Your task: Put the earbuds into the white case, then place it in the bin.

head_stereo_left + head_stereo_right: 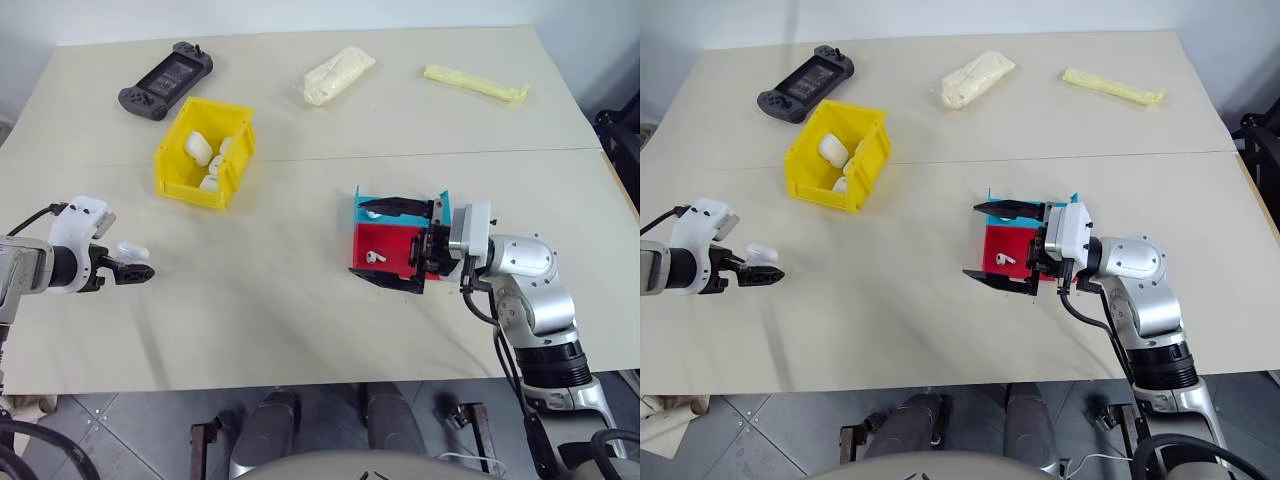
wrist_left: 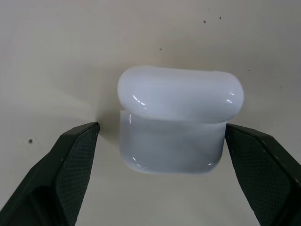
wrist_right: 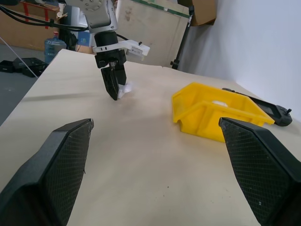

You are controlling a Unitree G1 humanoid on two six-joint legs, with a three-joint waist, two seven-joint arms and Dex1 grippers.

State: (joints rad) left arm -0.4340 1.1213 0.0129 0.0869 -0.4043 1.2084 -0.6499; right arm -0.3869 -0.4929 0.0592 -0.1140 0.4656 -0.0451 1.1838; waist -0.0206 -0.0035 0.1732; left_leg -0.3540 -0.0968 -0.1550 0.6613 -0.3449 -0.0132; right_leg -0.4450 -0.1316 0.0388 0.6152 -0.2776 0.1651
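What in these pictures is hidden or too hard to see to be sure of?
- White case between the left gripper's open fingers: its lid looks down in the left wrist view, so any earbuds inside are hidden.
- Yellow bin: its walls hide part of the white cases inside, so their count is unsure in the head views.
- Red-and-blue tray: the right gripper reaches over it and covers part of its contents; two earbuds show.

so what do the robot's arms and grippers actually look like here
Both arms are silver-grey metal with rounded joint housings and black cables running alongside. The left gripper has a white plastic wrist housing and two black tapered fingers with cross-hatched pads. The right gripper has a pale grey boxy wrist block and the same long black fingers; its forearm has a black ribbed section.
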